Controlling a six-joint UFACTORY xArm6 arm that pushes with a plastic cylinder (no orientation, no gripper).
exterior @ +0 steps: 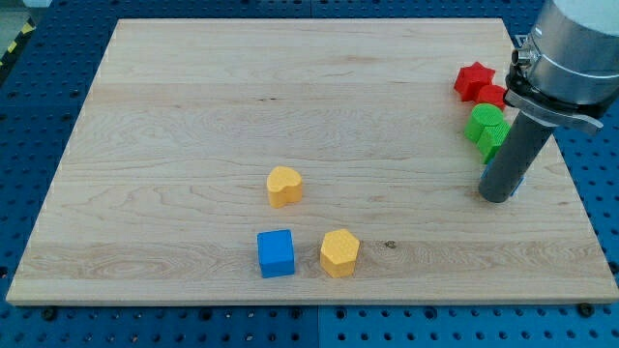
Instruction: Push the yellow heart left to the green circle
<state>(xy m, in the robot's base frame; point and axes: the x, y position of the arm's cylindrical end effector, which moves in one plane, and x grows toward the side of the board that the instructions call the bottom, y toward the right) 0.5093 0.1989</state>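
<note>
The yellow heart (284,186) lies near the middle of the wooden board (193,97), slightly below centre. The green circle (486,120) sits at the view's right, with another green block (493,139) touching it just below; the rod partly covers that one. My tip (498,196) rests on the board at the view's right, just below the green blocks and far to the right of the yellow heart.
A red star (474,80) and a second red block (491,95) lie above the green blocks. A blue cube (276,253) and a yellow hexagon (339,252) lie below the yellow heart near the board's bottom edge.
</note>
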